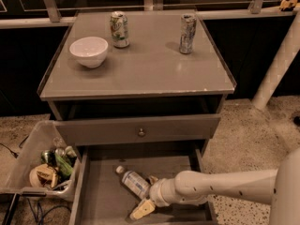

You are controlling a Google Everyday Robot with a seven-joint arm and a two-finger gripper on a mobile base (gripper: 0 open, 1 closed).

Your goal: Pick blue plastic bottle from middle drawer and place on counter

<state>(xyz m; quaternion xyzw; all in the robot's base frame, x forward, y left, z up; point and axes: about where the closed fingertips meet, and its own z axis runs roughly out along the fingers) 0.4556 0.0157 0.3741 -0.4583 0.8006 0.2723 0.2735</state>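
Fingers (142, 209) of the gripper (144, 197) sit low in the middle drawer (101, 196), at the front of the scene. They are spread apart. One pale pad lies on the near side of the blue plastic bottle (134, 182), and the tip of the other shows just beyond it. The bottle lies on its side on the drawer floor. Its white cap (120, 169) points to the far left and its base end sits between the pads.

It looks light and thin-walled, so it would probably dent under a hard squeeze. Being smooth and round, it could roll or squirt out of a loose grip. The labelled middle of the body, taken across its width, seems the surest place to hold it. The tapered neck offers little to bear on.

The arm (225, 186) covers the drawer's right side and the bottle's base, so I cannot tell whether the pads touch the plastic. The drawer's front edge is cut off by the frame.

To the left, a bin (28, 144) holds a dim jumble of items. Above is a closed drawer front (103, 130) with a knob (141, 132). Beyond that is the counter (140, 69), which carries a white bowl (89, 50) and two cans (120, 28) (187, 33), with open space along its near edge.
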